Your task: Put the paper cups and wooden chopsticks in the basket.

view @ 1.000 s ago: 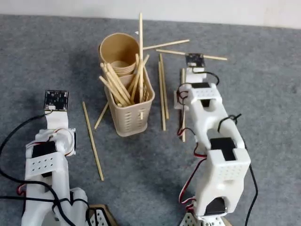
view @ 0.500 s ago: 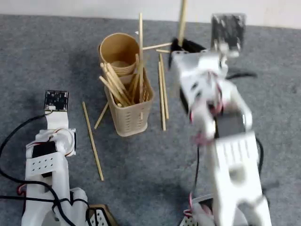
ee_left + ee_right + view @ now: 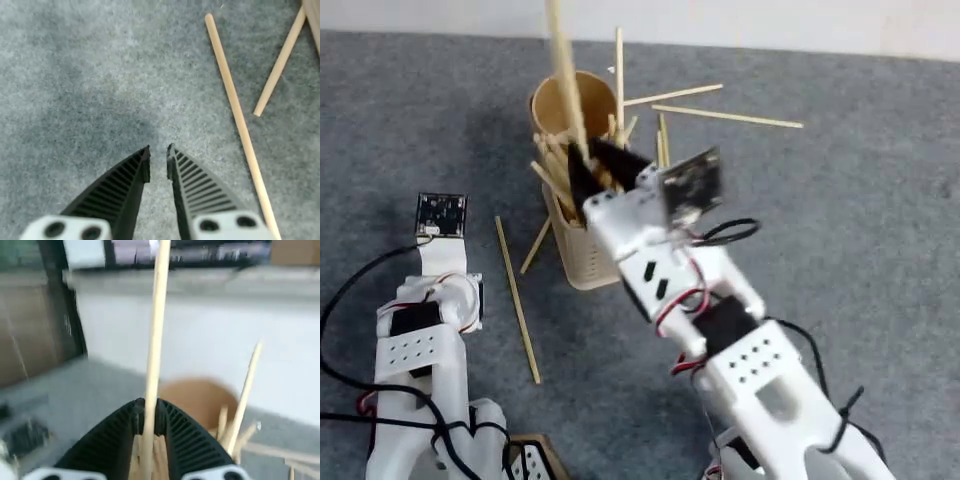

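Grey surface (image 3: 880,250) carries the basket (image 3: 585,255), with cups (image 3: 570,100) and many sticks already inside. The right claw (image 3: 148,410) clamps one chopstick (image 3: 157,315) upright above it. The left claw (image 3: 157,152) is slightly apart and empty. Perhaps six loose chopsticks (image 3: 517,300) are left to collect.

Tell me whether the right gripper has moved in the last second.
Yes. The right gripper has swung from the carpet beside the basket to above the basket, carrying a chopstick upright.
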